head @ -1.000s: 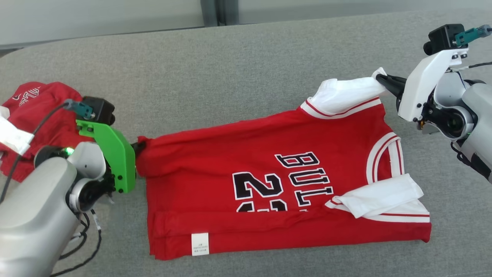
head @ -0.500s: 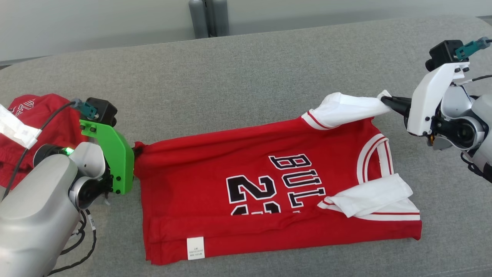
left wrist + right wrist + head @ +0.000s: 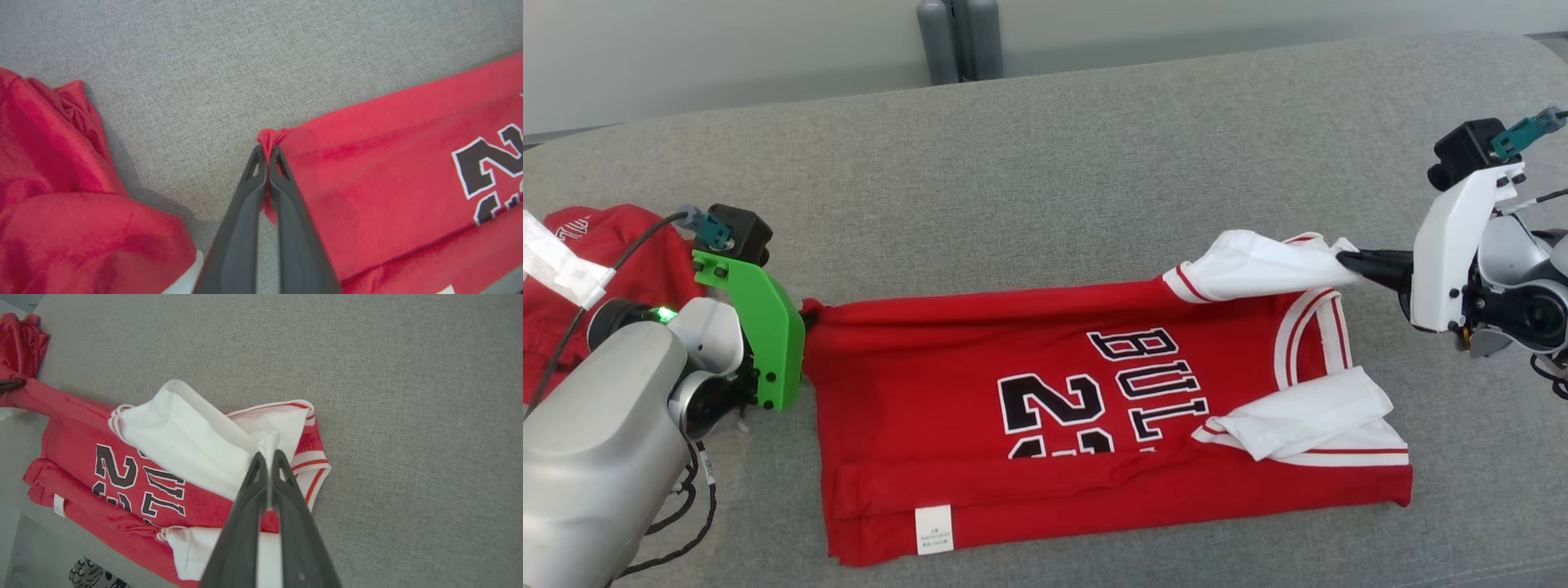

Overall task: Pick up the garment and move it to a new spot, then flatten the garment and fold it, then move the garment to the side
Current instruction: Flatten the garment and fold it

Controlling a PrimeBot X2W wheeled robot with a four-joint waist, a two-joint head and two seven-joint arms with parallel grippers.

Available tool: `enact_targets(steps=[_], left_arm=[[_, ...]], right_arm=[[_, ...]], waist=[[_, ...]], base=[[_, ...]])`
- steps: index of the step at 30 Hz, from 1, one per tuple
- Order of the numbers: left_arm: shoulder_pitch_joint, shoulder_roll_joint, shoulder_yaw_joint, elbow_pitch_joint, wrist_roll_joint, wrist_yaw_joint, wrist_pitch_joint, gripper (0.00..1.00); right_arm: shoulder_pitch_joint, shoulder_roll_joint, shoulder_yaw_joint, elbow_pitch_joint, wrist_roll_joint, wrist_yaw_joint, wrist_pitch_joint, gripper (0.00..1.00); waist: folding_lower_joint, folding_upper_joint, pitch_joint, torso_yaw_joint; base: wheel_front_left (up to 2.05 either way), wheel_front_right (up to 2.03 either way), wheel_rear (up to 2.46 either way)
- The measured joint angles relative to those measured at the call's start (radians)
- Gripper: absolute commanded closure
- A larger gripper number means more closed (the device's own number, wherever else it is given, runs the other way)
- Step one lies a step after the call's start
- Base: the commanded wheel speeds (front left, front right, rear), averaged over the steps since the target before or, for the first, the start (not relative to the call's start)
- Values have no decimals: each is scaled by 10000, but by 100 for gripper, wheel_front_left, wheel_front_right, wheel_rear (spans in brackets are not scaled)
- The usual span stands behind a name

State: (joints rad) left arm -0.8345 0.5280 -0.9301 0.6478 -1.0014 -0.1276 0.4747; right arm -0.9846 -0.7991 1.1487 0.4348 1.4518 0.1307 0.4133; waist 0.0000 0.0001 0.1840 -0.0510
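Observation:
The garment [image 3: 1029,400] is a red jersey with white sleeves and black lettering, spread across the grey cushion [image 3: 1045,147] with its near edge folded over. My left gripper [image 3: 809,310] is shut on the jersey's far left hem corner [image 3: 267,141]. My right gripper [image 3: 1343,260] is shut on the tip of the far white sleeve [image 3: 270,441], which is stretched taut between shoulder and fingers. The other white sleeve [image 3: 1298,412] lies folded on the jersey's chest.
A second red garment [image 3: 580,269] with a white tag lies crumpled at the cushion's left end, behind my left arm; it also shows in the left wrist view as a red heap [image 3: 61,204]. Grey posts [image 3: 956,37] stand behind the cushion.
My right gripper has drawn the lifted white sleeve and the jersey's far edge toward me. The head camera has also shifted.

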Motion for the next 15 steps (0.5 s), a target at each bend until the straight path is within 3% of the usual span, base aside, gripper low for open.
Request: enact_targets(steps=[15], left_arm=[[-116, 560, -953, -623, -742, -13, 1413, 100]], right_arm=[[424, -698, 198, -1354, 165, 0, 514, 100]], waist=[[0, 0, -64, -210]], base=[[0, 0, 0]])
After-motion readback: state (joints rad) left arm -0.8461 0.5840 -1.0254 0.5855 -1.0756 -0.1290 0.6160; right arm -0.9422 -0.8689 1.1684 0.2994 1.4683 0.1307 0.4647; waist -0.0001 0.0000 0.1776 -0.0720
